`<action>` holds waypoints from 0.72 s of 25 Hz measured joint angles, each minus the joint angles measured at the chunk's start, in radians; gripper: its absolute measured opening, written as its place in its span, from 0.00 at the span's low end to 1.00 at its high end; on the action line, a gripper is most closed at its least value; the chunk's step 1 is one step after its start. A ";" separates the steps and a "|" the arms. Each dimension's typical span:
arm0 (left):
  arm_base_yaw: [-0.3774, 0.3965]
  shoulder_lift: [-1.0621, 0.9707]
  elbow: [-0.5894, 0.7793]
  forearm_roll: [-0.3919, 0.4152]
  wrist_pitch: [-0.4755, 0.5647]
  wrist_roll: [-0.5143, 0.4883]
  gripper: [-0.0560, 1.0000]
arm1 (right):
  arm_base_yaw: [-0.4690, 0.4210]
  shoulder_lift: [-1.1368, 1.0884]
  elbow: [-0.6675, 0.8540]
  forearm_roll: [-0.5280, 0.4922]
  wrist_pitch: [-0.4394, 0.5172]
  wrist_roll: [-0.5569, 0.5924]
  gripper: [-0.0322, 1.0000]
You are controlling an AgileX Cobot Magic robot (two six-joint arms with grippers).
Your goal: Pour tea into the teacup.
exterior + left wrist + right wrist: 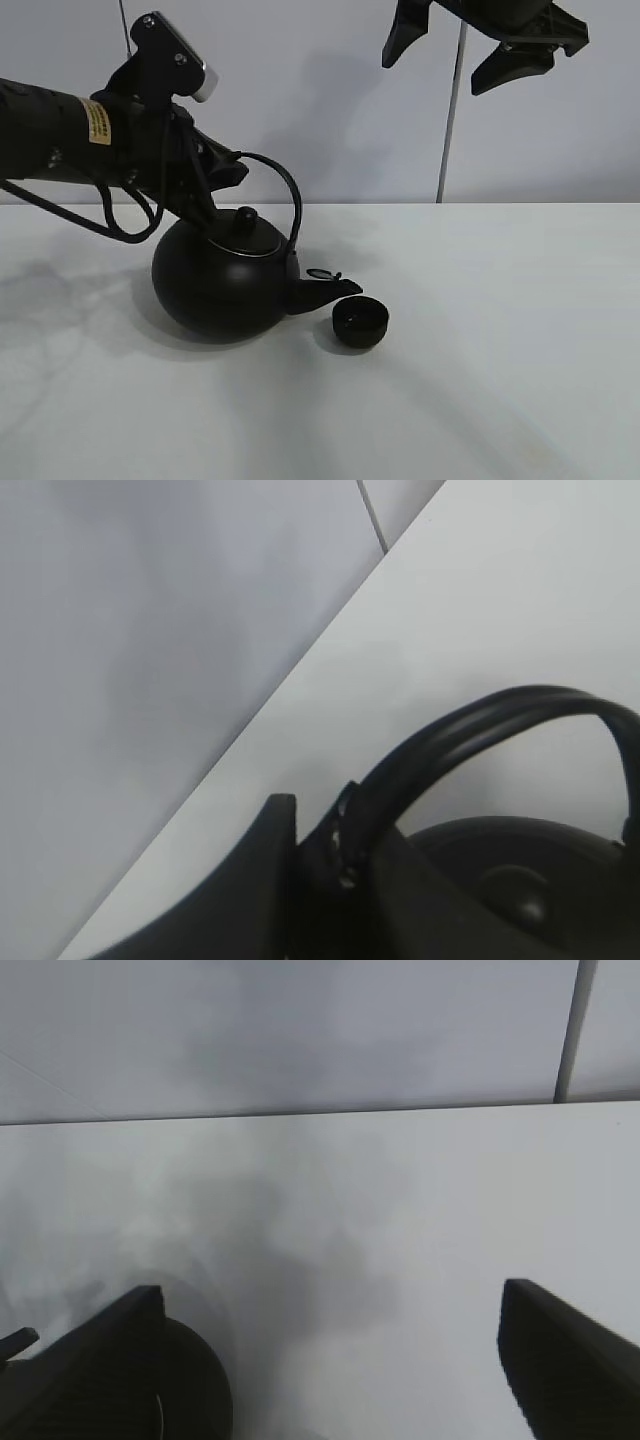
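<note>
Black left arm (40, 130): yellow label (98, 122), looped black cable (115, 237), silver-edged wrist camera (178, 55). Right gripper (433, 76) black, angular.

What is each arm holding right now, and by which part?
The left end effector grips the kettle by its arched handle. The right end effector is open and holds nothing.

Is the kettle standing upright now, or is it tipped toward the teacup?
Tipped. The kettle leans toward the teacup, its lid slanted and spout low near the cup; the left tool holds its handle.
</note>
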 joint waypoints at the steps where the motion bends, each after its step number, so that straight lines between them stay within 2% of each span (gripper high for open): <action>1: -0.002 0.000 0.000 0.000 0.000 0.000 0.17 | 0.000 0.000 0.000 0.000 0.000 0.000 0.63; 18: -0.003 0.000 0.000 0.000 0.000 0.033 0.16 | 0.000 0.000 0.000 0.000 0.000 0.000 0.63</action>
